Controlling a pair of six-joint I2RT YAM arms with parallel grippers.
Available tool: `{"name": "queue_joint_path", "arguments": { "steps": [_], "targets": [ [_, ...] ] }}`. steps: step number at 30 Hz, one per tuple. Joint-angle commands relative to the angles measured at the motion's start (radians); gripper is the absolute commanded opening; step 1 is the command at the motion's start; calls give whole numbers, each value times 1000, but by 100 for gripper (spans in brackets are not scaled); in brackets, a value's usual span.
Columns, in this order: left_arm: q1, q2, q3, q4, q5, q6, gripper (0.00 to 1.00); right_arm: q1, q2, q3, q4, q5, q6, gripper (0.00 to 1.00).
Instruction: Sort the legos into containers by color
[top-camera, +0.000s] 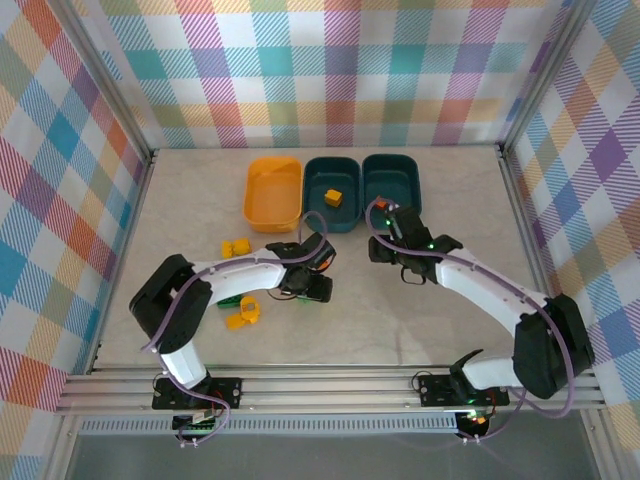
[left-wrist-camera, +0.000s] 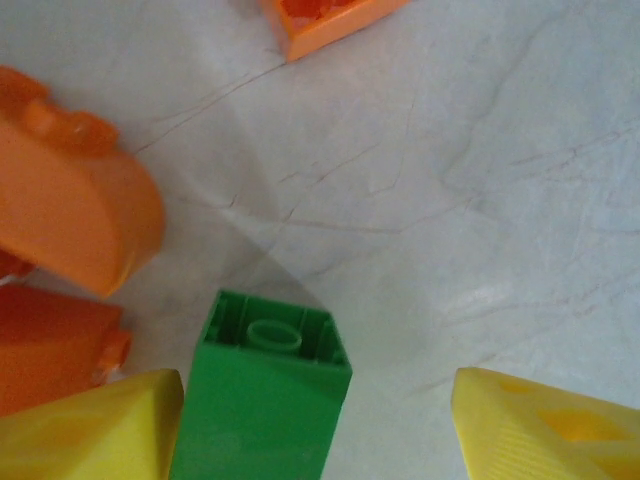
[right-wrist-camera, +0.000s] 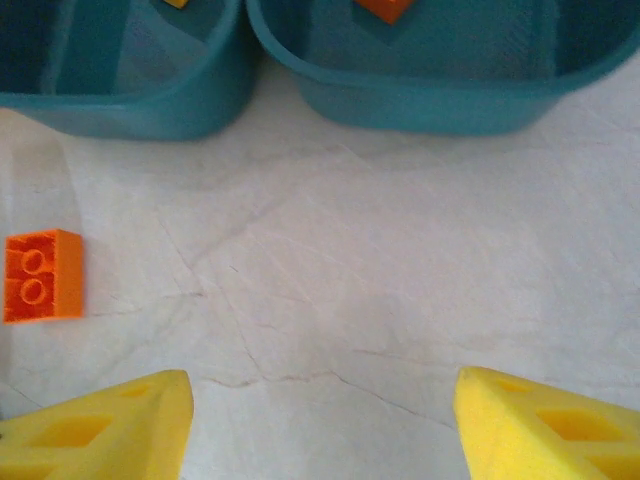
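My left gripper (left-wrist-camera: 318, 388) is open low over the table, and a green lego (left-wrist-camera: 262, 400) lies between its yellow fingers, close to the left finger (left-wrist-camera: 95, 430). Orange legos (left-wrist-camera: 70, 215) crowd its left side, with another one (left-wrist-camera: 320, 15) ahead. From above, this gripper (top-camera: 303, 283) is mid-table. My right gripper (right-wrist-camera: 320, 390) is open over bare table with nothing between its fingers, just short of the two teal containers (right-wrist-camera: 130, 105) (right-wrist-camera: 440, 95). An orange lego (right-wrist-camera: 42, 275) lies to its left. The yellow-orange container (top-camera: 272, 190) stands left of the teal ones.
The middle teal bin (top-camera: 332, 215) holds a yellow lego (top-camera: 333, 196), and the right teal bin (top-camera: 392, 165) holds an orange lego (right-wrist-camera: 385, 8). Yellow legos (top-camera: 237, 247) (top-camera: 243, 312) and a green lego (top-camera: 230, 300) lie beside the left forearm. Frame rails edge the table.
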Motion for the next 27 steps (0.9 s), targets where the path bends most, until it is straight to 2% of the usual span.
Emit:
{"name": "queue_joint_path", "arguments": {
  "steps": [1,4,9,15,19,21,23,27],
  "targets": [
    [-24,60,52,4,-36,11,61,-19,-46,-54,77,59,23,68],
    [-43,100,87,-12,-45,6,44,-30,-65,-98,107,98,47,65],
    [-59,115,146,-56,-68,-1,23,-37,-79,-171,171,168,88,63],
    [-28,22,262,-146,-154,33,19,-103,-112,-220,171,216,193,63],
    [88,3,387,-207,-177,70,19,-161,-162,-259,168,219,253,66],
    [186,27,454,-225,-131,76,19,-192,-186,-280,165,221,284,68],
    [275,73,517,-241,-82,69,19,-231,-193,-288,141,214,327,77],
    [402,207,682,-316,-29,68,19,-325,-184,-318,156,119,356,79]
  ]
}}
